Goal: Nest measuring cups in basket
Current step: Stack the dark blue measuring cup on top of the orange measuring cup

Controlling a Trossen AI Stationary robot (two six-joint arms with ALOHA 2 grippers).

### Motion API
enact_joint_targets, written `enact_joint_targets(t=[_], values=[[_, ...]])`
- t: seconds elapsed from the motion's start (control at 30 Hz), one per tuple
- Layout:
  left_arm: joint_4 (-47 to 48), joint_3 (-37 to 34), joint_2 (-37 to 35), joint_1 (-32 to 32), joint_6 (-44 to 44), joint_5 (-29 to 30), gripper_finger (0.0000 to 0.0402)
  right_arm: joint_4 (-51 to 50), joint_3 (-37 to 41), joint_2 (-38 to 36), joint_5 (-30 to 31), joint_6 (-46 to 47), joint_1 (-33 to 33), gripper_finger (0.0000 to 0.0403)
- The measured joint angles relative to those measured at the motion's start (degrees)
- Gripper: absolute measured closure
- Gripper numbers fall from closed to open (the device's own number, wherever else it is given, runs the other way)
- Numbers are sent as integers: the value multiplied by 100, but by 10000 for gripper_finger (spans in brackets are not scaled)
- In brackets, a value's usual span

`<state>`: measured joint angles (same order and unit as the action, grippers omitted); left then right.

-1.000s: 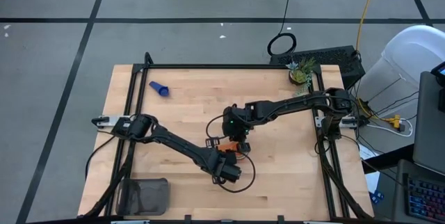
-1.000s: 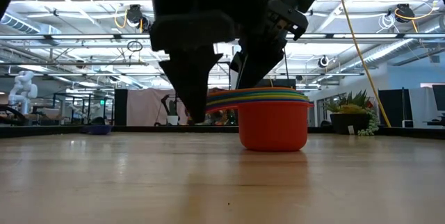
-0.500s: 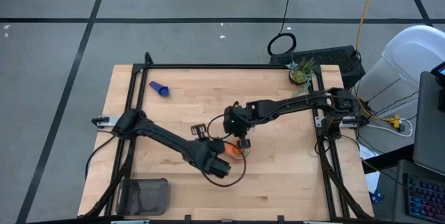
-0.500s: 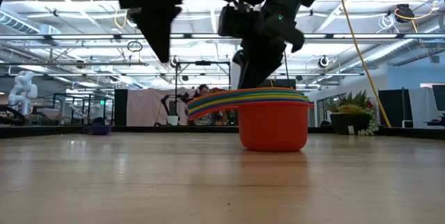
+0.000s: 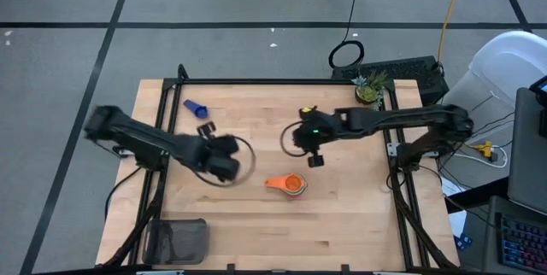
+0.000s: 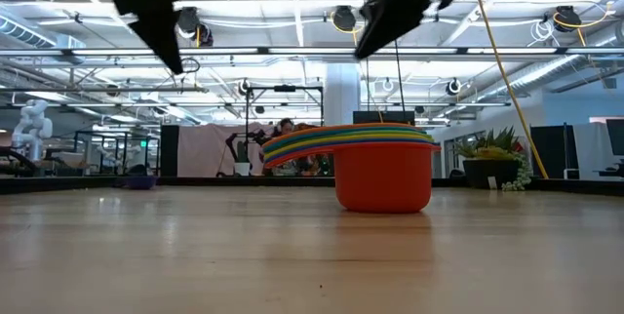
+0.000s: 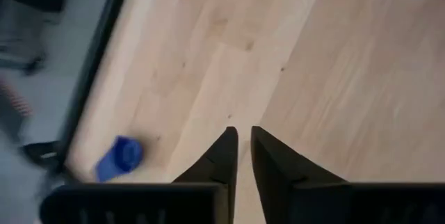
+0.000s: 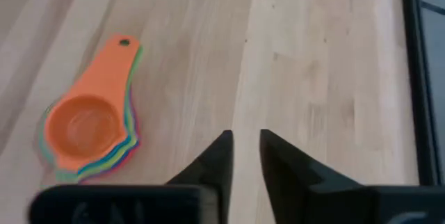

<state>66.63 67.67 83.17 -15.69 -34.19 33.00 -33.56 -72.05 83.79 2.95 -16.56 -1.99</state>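
A nested stack of measuring cups (image 5: 289, 184) stands on the table, the orange cup innermost and on top (image 8: 85, 125), the red one at the bottom (image 6: 383, 173), their handles fanned toward the table's left (image 6: 292, 142). A lone blue cup (image 5: 195, 108) (image 7: 119, 158) lies near the far left corner. The dark grey basket (image 5: 177, 241) sits at the near left corner. My left gripper (image 5: 205, 130) (image 7: 240, 132) hovers shut between the blue cup and the stack. My right gripper (image 5: 314, 160) (image 8: 244, 135) hangs shut above the table, just beyond the stack.
A black frame rail (image 5: 282, 81) runs along the table's edges. A small potted plant (image 5: 369, 89) stands at the far right corner. Bare wood (image 5: 359, 198) lies right of the stack and between stack and basket.
Both grippers have risen away from the cup stack. My left gripper has swung from the stack's handles toward the table's left and far side, nearer the blue cup. My right gripper has lifted and drawn back toward the far right. The stack has stayed in place.
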Motion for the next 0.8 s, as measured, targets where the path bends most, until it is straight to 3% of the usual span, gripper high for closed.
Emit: enact_joint_targets(t=[0.17, 0.3, 0.53, 0.8], values=[[-351, -1180, -1383, 469, 768, -382, 314, 283, 829, -961, 1, 263, -7, 269], [-392, -1819, -1878, 913, 1349, -1073, 276, 575, 1633, -1676, -1, 765, -7, 221], [-1045, -2248, -1856, 1376, 2119, -1298, 217, 1009, 2803, -2590, -1, 1734, 226, 178], [-1089, -2258, -1451, 2523, 2083, -928, 204, 1300, 3064, -2868, -1, 2039, 586, 179]])
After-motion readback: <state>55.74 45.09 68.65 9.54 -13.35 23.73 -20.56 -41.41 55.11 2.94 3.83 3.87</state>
